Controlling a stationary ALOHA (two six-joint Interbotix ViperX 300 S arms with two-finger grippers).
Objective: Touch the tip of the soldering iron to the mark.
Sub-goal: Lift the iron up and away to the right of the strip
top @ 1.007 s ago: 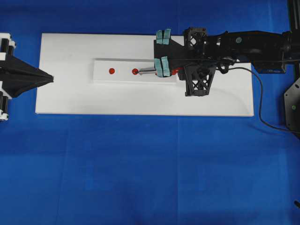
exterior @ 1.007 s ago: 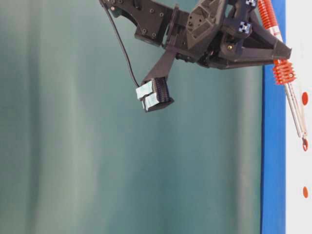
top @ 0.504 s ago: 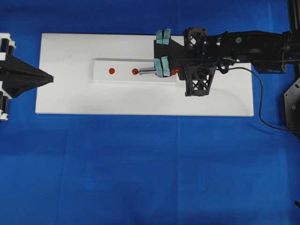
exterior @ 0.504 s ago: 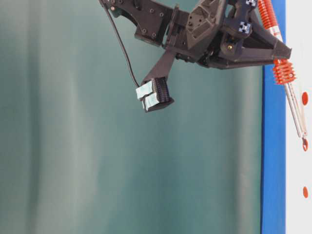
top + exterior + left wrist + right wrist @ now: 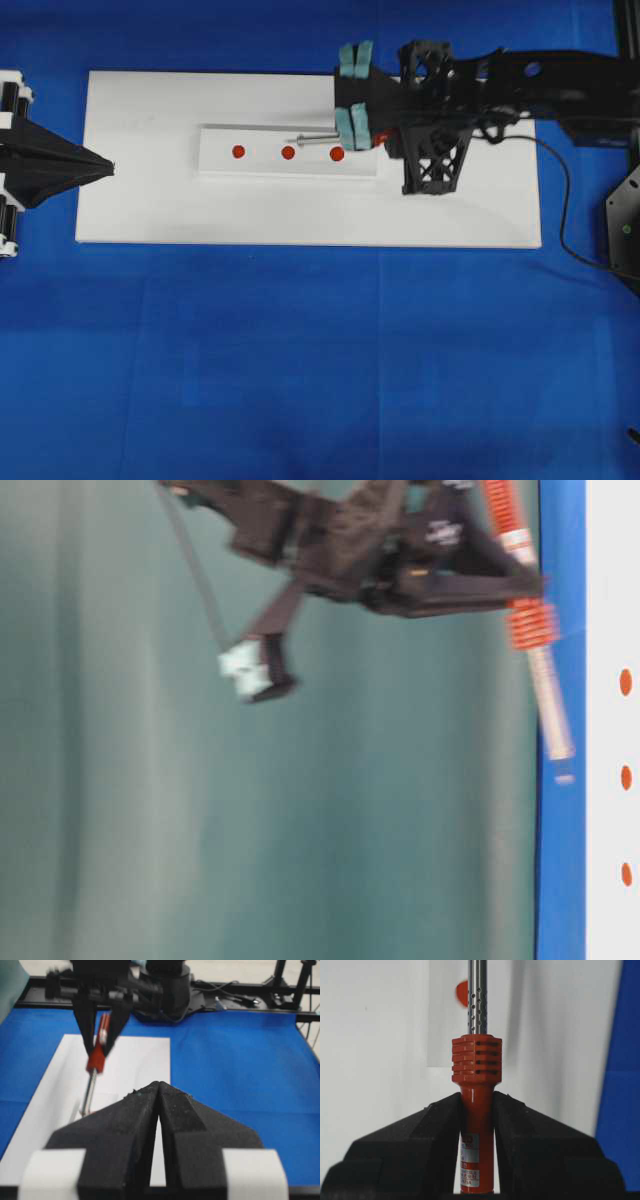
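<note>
The soldering iron has a red-orange handle, and my right gripper is shut on it. Its silver shaft points left over the raised white strip. The strip carries three red marks: left, middle and right. The tip hangs just beyond the middle mark and off it. In the blurred table-level view the iron stands apart from the board surface. The right wrist view cuts the tip off at the top. My left gripper is shut and empty at the board's left end.
The white board lies on a blue table cover. The iron's black cord trails off to the right, past the board's right edge. A black frame part stands at the far right.
The right gripper has lifted the iron off the middle mark, where its tip rested before. It has shifted slightly upward. The left gripper has not moved.
</note>
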